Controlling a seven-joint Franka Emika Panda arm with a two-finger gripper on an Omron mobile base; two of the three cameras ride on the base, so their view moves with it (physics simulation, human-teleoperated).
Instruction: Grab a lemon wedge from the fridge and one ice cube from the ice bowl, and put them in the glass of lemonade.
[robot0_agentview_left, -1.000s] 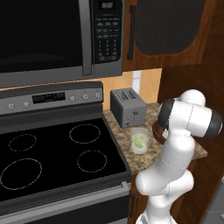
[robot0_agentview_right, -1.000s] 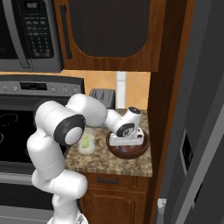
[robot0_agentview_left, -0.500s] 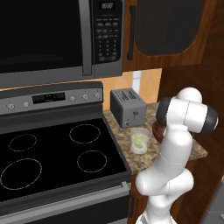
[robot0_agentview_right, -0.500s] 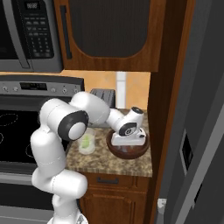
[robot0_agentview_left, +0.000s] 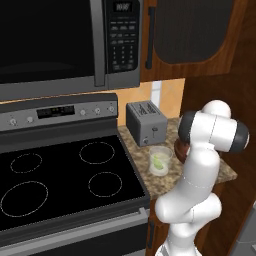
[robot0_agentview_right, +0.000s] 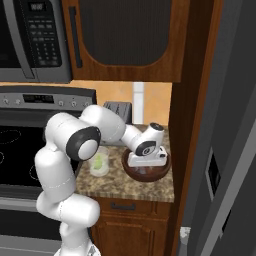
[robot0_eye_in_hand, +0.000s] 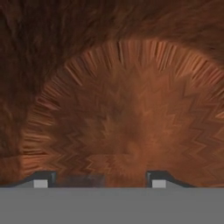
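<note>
Two small dark fingertips (robot0_eye_in_hand: 40, 178) stand well apart at the bottom of the hand view, with nothing gripped between them. You have the two-finger gripper (robot0_agentview_right: 148, 161) down inside the wide, round, dark reddish-brown ice bowl (robot0_agentview_right: 134, 172), which sits on the speckled stone counter (robot0_agentview_right: 117, 187) right of the short clear glass of lemonade (robot0_agentview_right: 99, 161). You cannot make out an ice cube clearly. I expect it is light, hard and slippery, so close slowly on its flat sides.
</note>
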